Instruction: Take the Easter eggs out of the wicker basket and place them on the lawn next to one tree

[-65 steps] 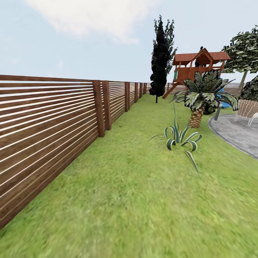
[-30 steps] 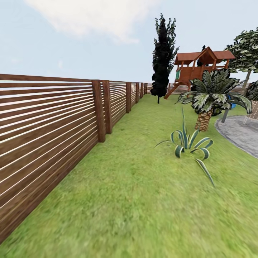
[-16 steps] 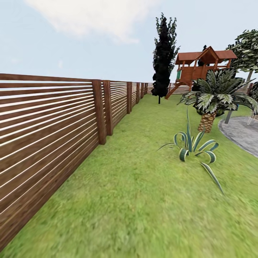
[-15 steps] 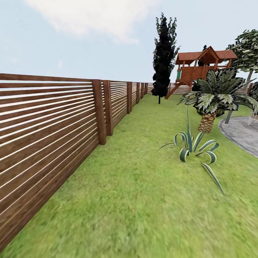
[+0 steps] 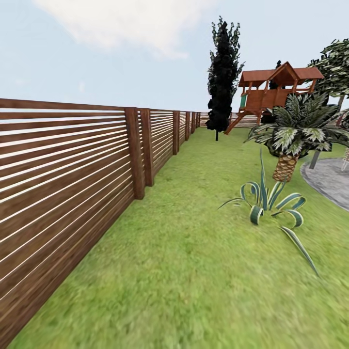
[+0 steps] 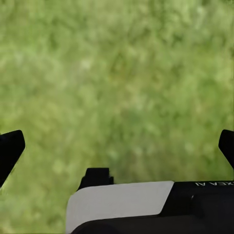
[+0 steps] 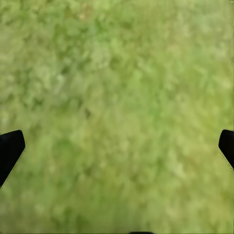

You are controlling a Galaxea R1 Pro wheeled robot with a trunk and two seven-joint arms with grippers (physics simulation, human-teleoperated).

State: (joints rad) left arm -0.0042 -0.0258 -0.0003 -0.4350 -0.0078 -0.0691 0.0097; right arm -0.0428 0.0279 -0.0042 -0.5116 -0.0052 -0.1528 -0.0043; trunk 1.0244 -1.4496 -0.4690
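Head view: lawn (image 5: 194, 271) fills the lower frame, running up the centre between a brown slat fence (image 5: 63, 179) on the left and a grey paved patio (image 5: 332, 182) at right edge. Spiky striped plant (image 5: 269, 203) sits right of centre, short palm (image 5: 293, 138) just behind it, dark cypress (image 5: 223, 72) and wooden playset (image 5: 276, 92) further up, leafy tree (image 5: 337, 65) at upper right edge. Eggs and basket not visible. Left gripper (image 6: 117, 146) and right gripper (image 7: 117, 146) both hang over bare grass, jaws spread wide, holding nothing
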